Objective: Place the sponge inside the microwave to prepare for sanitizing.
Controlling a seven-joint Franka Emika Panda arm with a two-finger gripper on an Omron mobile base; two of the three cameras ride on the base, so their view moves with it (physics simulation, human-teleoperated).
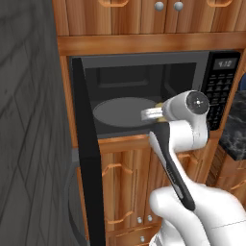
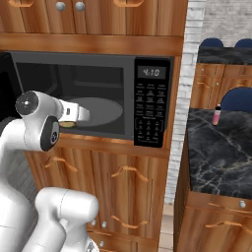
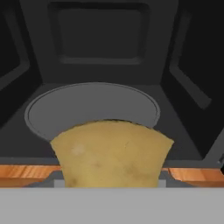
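microwave (image 1: 144,62): door swung open, cavity straight ahead of you at 12 o'clock.
turntable (image 3: 87,109): bare, just beyond the sponge.
sponge (image 3: 111,153): yellow, at the cavity's threshold, broad edge leading inward.
jaws (image 1: 153,114): pinching the sponge.

Showing black built-in microwave (image 2: 147,106) with dark grey cavity and paler grey round turntable (image 3: 87,109). Displaying pale digits on small dark display (image 2: 151,72). Carrying mottled yellow-tan sponge (image 3: 111,153). Surrounding with warm orange-brown wood-grain cabinets (image 2: 123,177), silver knobs (image 1: 159,6). Showing black marble counter, white-veined (image 2: 216,147), and grey brick-patterned wall (image 1: 24,144).
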